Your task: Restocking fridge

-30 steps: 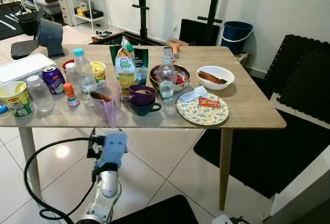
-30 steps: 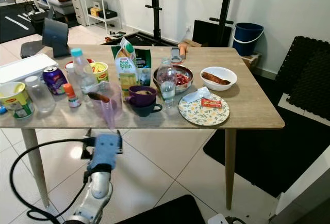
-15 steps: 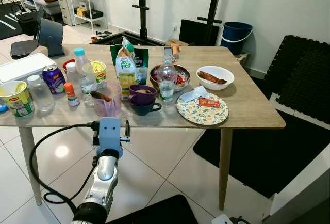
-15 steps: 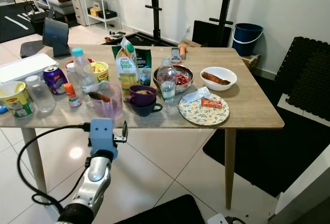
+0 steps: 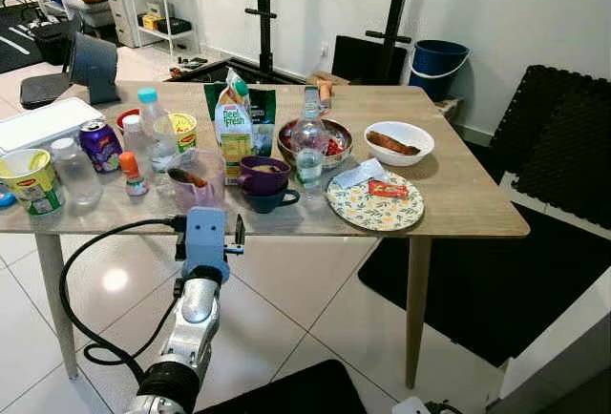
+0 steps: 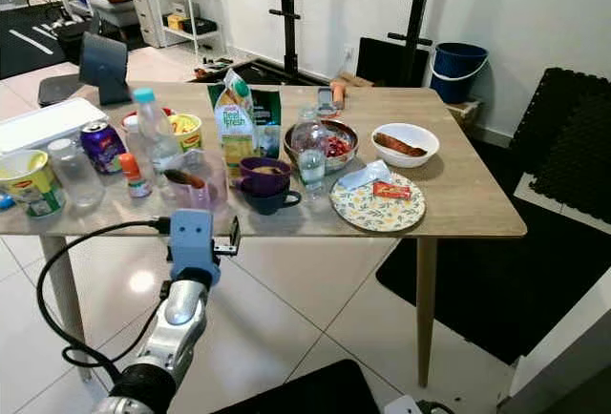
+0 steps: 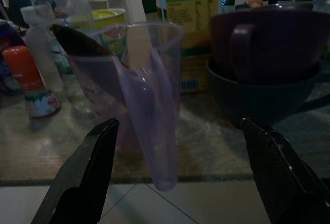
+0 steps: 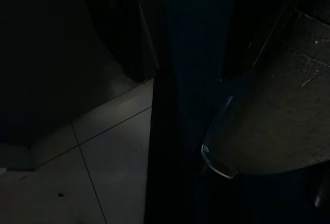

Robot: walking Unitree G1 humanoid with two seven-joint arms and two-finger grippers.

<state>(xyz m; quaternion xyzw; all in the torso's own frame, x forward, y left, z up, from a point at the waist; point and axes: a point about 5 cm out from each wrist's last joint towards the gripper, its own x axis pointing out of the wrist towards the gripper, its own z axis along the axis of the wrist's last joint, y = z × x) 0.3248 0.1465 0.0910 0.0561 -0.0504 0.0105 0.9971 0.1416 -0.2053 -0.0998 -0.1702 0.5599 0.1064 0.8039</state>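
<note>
A wooden table (image 5: 458, 195) is crowded with food and drink. Near its front edge stands a clear purple pitcher (image 5: 198, 177) with something brown inside. Around it are a Peel Fresh juice carton (image 5: 232, 128), a water bottle (image 5: 308, 152), a purple mug stacked in a dark cup (image 5: 264, 183), a purple soda can (image 5: 99, 144) and a blue-capped bottle (image 5: 153, 128). My left gripper (image 7: 178, 131) is open just off the table's front edge, level with the pitcher (image 7: 129, 90), with the pitcher's handle between its fingers. Its blue wrist block (image 5: 205, 233) shows below the tabletop. The right arm hangs idle in the dark.
A steel bowl (image 5: 325, 142), a white bowl with a sausage (image 5: 399, 142) and a floral plate (image 5: 375, 201) sit to the right. A noodle cup (image 5: 29, 180), a jar (image 5: 72, 171) and a white box (image 5: 43, 123) sit left. A blue bucket (image 5: 438, 57) and black mats (image 5: 558, 137) stand beyond.
My left arm has moved a little forward at the table's front edge before the pitcher. The things on the table have not moved.
</note>
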